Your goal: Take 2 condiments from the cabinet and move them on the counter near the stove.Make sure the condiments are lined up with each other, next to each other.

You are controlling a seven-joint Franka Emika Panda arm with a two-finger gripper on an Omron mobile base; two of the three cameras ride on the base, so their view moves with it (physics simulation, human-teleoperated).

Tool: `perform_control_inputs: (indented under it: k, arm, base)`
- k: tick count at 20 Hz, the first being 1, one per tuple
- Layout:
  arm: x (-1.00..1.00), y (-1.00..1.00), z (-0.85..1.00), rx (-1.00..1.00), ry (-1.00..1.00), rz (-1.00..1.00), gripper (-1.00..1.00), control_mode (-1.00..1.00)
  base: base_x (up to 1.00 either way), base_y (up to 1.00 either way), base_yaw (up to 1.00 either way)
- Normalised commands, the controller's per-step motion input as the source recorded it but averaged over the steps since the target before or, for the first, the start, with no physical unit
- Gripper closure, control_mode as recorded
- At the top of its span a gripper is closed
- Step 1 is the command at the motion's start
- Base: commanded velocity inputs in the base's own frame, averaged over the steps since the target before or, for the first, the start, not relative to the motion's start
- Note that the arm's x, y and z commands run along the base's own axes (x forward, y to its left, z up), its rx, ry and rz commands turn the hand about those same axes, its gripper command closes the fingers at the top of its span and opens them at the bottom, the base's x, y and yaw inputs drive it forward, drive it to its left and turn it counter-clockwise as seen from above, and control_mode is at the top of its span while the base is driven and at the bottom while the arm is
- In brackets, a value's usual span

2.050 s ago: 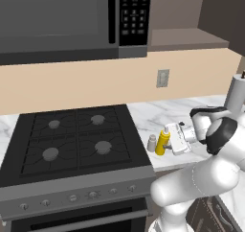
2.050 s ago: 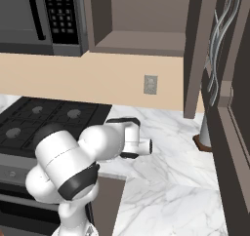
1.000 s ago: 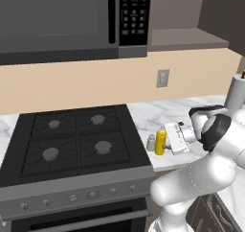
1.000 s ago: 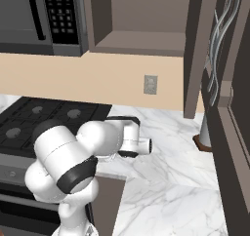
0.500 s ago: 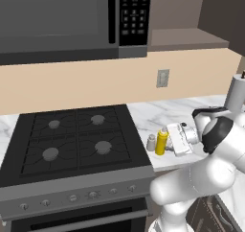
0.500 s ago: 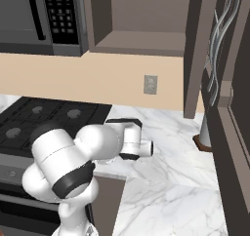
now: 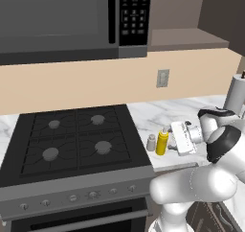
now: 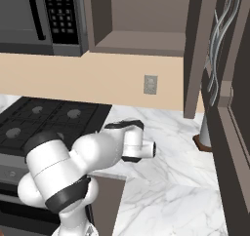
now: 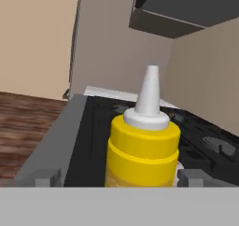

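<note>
Now standing upright on white marble counter: slim yellow squeeze bottle, just right of small grey shaker. Gripper fingers spread wide, holding nothing. Risk of toppling if clipped in retreat.

Two condiments are counted right of centre in the left base view: one yellow squeeze bottle and one small grey shaker, standing just beside each other on the one marble counter. One stove is seen at lower left, with four burners; at least five knobs can be made out along its front panel. One microwave is counted at upper left, one wall outlet right of centre, one paper-towel roll at the right edge. One cabinet is seen at the top of the right base view.
</note>
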Motion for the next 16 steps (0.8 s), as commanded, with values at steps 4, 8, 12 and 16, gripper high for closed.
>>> perform_control_inputs:
  k: [4,8,12,16]
  arm:
    - [0.51,-0.05,0.00,0.00,-0.01,0.00,-1.00,-1.00]
    - [0.40,-0.22,0.00,0.00,0.00,-0.04,-1.00,-1.00]
    - [0.26,-0.34,0.00,0.00,0.00,-0.07,-1.00,-1.00]
    - [0.11,-0.43,0.00,0.00,0.01,-0.09,-1.00,-1.00]
  base:
    - [0.00,0.00,0.00]
    - [0.00,0.00,0.00]
    - [0.00,0.00,0.00]
    - [0.00,0.00,0.00]
